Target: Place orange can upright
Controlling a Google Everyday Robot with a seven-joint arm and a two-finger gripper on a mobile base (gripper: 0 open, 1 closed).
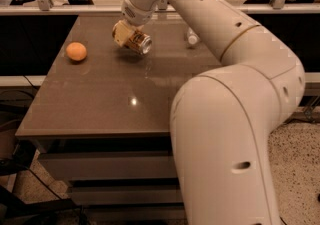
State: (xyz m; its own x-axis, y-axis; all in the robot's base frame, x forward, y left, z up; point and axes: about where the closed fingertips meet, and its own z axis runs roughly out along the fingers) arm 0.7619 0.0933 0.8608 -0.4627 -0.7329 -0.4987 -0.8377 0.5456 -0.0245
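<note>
The gripper (126, 35) is clamped on the orange can (140, 43), tilted over the table's (100, 104) far side; righting and release apparently remain.

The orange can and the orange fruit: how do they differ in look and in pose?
The orange can is shiny metal with a silver end; the orange fruit is matte and round. The can is held tilted by the gripper over the far part of the table; the fruit rests free near the left edge. Both are orange-toned.
</note>
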